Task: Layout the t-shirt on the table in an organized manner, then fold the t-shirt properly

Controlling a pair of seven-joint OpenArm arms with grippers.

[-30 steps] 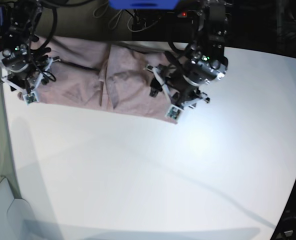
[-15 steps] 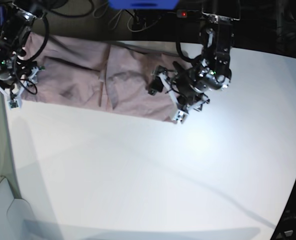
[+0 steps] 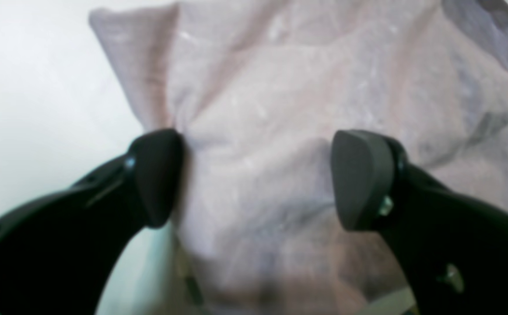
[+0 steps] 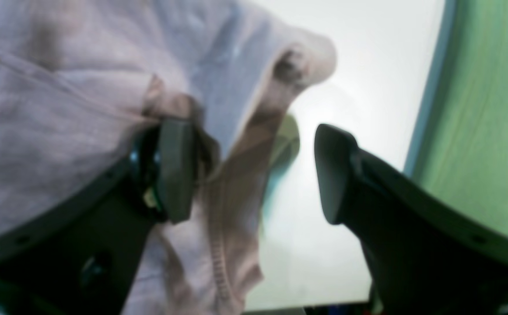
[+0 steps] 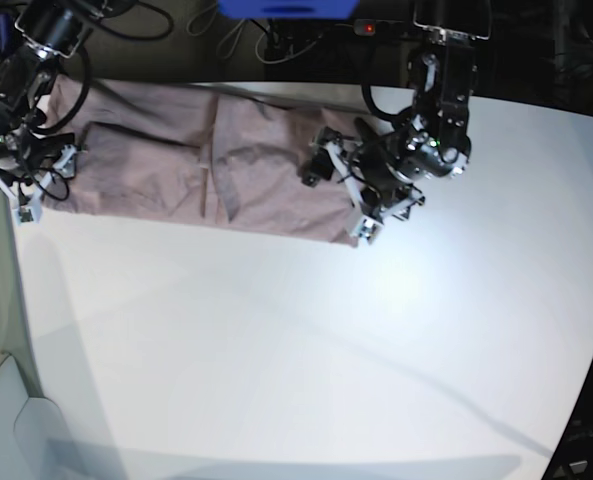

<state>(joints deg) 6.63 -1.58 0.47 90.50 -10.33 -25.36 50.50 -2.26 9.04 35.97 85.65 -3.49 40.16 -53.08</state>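
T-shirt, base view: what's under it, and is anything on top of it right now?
Under the t-shirt only the white table shows around its edges; what the cloth covers is hidden. Nothing lies on top. Both claws, left and right, hang open at its ends.

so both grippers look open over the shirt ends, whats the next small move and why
Probably lower the right gripper and close it on the shirt. The left gripper and right gripper stand open, gripping nothing, and the t-shirt lies as a long folded band along the table far edge, so the next fold needs a fresh grasp.
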